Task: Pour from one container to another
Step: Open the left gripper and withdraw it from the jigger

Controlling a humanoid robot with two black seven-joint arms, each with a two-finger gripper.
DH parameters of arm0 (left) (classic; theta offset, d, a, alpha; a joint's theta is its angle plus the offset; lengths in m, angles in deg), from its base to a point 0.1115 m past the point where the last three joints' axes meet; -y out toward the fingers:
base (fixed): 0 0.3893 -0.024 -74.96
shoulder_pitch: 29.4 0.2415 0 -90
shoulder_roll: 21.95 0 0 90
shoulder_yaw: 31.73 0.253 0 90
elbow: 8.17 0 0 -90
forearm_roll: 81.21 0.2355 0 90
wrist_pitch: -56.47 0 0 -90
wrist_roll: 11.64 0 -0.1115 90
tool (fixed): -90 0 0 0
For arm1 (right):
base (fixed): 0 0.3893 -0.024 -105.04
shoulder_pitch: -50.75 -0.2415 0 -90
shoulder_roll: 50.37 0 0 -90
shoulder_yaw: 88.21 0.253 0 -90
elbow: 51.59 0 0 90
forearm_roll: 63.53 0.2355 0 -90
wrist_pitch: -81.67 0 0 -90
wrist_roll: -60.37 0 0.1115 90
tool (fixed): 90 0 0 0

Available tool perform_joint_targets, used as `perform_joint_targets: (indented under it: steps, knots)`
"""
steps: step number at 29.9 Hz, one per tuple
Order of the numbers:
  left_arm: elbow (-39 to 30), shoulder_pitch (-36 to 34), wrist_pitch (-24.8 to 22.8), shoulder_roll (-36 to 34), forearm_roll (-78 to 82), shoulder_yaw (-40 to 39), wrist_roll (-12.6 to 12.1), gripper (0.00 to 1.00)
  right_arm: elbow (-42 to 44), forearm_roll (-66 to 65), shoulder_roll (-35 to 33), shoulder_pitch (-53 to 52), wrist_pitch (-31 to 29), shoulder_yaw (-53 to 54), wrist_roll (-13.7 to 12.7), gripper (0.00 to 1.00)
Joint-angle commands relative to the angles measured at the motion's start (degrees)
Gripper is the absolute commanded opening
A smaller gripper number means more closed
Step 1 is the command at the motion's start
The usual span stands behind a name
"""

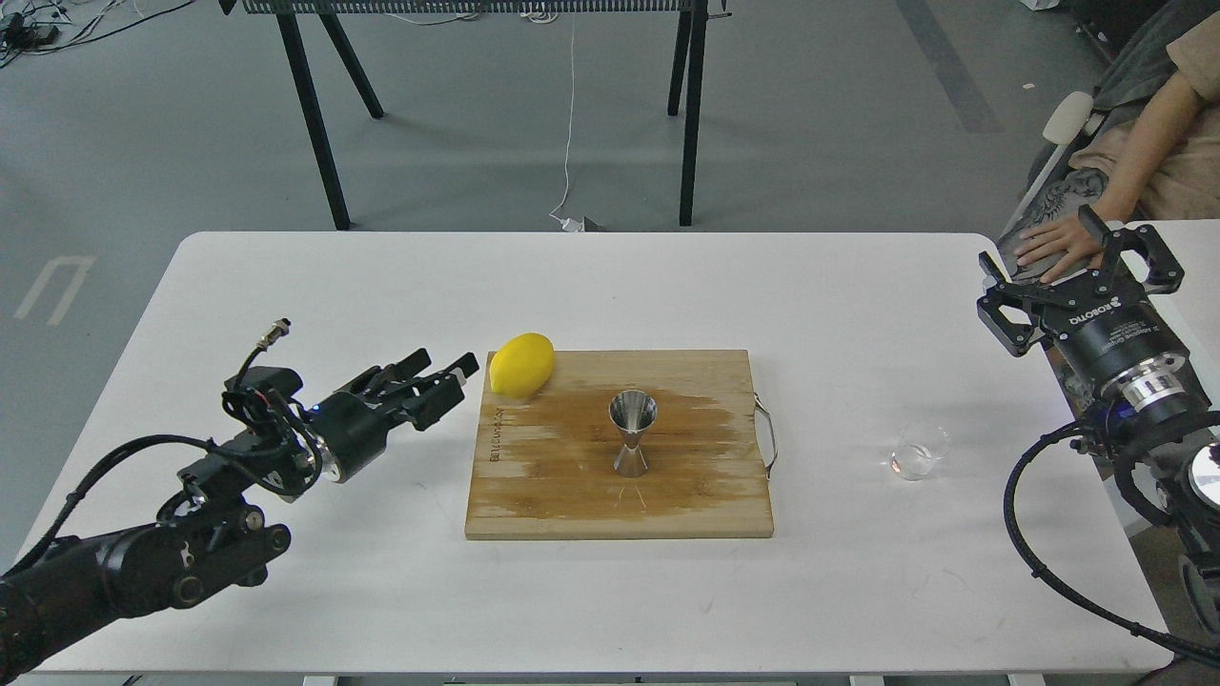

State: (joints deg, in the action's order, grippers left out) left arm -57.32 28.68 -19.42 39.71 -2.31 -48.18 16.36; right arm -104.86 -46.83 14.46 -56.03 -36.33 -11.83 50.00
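Two claws [446,373] [1082,272] open, empty; clear glass tumbler [920,452] upright, apart from steel jigger [632,433].

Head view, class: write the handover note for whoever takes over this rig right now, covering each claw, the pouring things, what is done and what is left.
Left claw: open, empty, held just left of the cutting board.
Right claw: open, empty, raised at the table's right edge, behind the glass tumbler.
Tumbler: upright on the white table, right of the board, untouched.
Steel jigger: upright at the board's middle; a lemon lies on the board's far left corner.
Done: nothing yet.
Left: grasp the tumbler, carry it over the jigger, pour.
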Motion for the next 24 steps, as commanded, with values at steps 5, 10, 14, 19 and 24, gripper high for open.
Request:
perform_joint_targets:
  steps: [5, 10, 14, 19, 24]
  knots:
    - [0.1, -2.5, -41.3, -9.3, -15.0, -9.9, 0.0, 0.85, -0.3, 0.0, 0.2, 0.0, 0.0, -0.2, -0.1, 0.99]
    - [0.4, -3.3, -42.1, -12.3, -25.2, -15.4, 0.0, 0.87, -0.8, 0.0, 0.2, -0.2, 0.0, -2.4, -0.1, 0.99]
    - [0.4, -3.2, -42.1, -13.7, -34.8, -17.7, 0.0, 0.87, -1.8, -0.1, 0.2, -0.1, 0.0, -4.0, -0.1, 0.99]
    - [3.0, -2.7, -42.1, -14.0, -49.7, -18.4, 0.0, 0.89, -2.5, -0.1, 0.4, -0.1, 0.0, -5.9, -0.1, 0.99]
    - [4.7, -1.5, -42.1, -14.0, -58.3, -18.4, 0.0, 0.90, -2.5, 0.0, 1.5, -0.2, 0.0, -5.9, -0.1, 0.99]
